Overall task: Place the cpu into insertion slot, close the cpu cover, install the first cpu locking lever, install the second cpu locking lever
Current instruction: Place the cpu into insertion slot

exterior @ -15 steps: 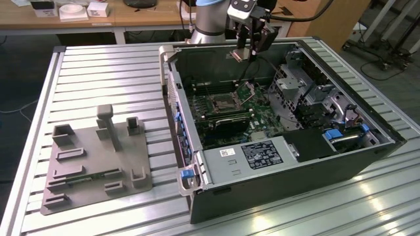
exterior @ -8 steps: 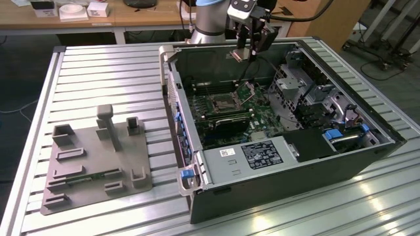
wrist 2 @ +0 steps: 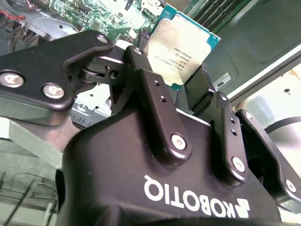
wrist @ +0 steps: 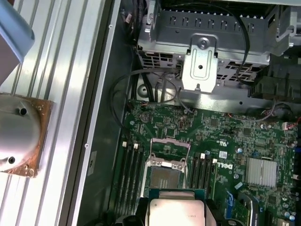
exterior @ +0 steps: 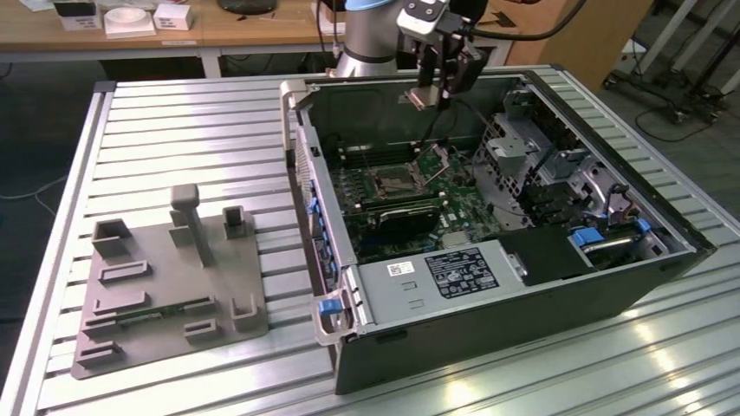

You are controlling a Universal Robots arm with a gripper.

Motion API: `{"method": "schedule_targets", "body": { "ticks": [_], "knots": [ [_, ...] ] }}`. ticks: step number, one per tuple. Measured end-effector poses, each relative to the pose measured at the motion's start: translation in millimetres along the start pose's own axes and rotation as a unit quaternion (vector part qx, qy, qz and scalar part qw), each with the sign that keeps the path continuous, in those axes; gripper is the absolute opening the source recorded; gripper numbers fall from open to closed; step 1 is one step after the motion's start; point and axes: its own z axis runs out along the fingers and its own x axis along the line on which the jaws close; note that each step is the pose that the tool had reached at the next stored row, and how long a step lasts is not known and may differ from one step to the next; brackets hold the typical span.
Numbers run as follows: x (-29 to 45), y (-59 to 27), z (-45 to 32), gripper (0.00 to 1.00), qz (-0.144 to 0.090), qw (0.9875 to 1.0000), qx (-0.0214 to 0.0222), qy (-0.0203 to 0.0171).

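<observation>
Slatted table [exterior: 173,130] — computer case [exterior: 486,334] | tool [wrist 2: 165,67] clamps cpu [wrist 2: 181,44] | cpu cover [wrist: 170,147] raised off insertion slot [wrist: 164,181]

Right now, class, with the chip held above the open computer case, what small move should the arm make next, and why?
Probably ease down toward the insertion slot. The end effector grips the cpu high above it, and the cpu cover stands hinged open, so the slot looks ready to take the chip.

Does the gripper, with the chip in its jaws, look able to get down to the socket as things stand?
Probably yes. The gripper holds the chip above the open case, the socket lies bare below, and its cover stands swung up off it.
</observation>
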Motion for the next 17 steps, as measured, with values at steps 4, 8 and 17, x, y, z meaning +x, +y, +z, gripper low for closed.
{"method": "schedule_targets", "body": {
  "ticks": [4,8,17],
  "knots": [
    [0.2,-0.4,4.3,0.54,0.014,0.9999,0.0093,0.0],
    [0.6,-1.0,11.0,0.54,0.023,0.9996,0.0131,-0.0011],
    [1.0,-2.2,21.8,0.54,0.057,0.9983,0.0147,-0.0052]
  ]
}}
